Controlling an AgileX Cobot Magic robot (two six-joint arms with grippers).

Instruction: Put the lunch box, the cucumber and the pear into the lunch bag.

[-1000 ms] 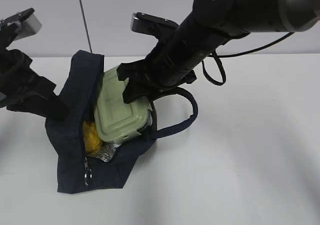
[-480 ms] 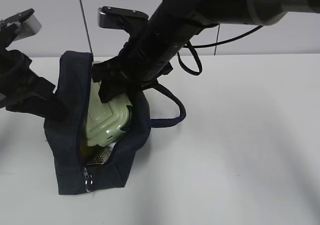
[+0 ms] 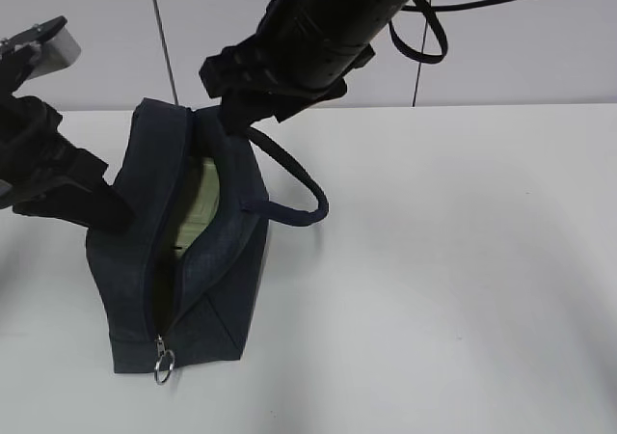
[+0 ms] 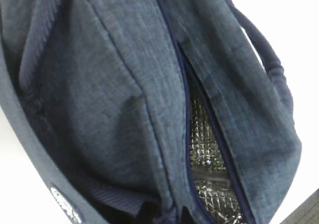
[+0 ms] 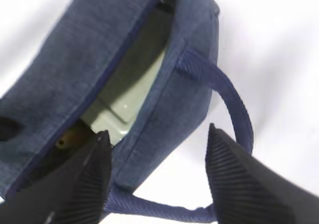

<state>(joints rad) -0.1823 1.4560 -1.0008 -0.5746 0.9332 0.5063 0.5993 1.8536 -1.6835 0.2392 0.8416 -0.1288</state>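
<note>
The dark navy lunch bag [image 3: 217, 260] stands on the white table, its zipper open. The pale green lunch box [image 3: 198, 207] lies inside it, only a strip of lid showing; the right wrist view shows the lid [image 5: 132, 97] through the opening. My right gripper [image 3: 246, 101] hangs open and empty above the bag's far end, in its own view [image 5: 158, 132] over the bag's side and handle [image 5: 234, 104]. My left gripper [image 3: 101, 212] grips the bag's left wall; its view is filled with fabric [image 4: 114, 99] and silver lining [image 4: 204, 149]. The cucumber and pear are hidden.
The zipper's metal ring pull [image 3: 164, 365] hangs at the bag's near end. A looped handle [image 3: 294, 188] sticks out to the right of the bag. A small yellowish spot [image 5: 62, 143] shows in the dark beside the box, too small to identify. A thin pole [image 3: 164, 39] stands behind.
My right gripper has let go of the lunch box, which has dropped into the bag, and has risen up and back. The bag's sides have closed in around the box.
</note>
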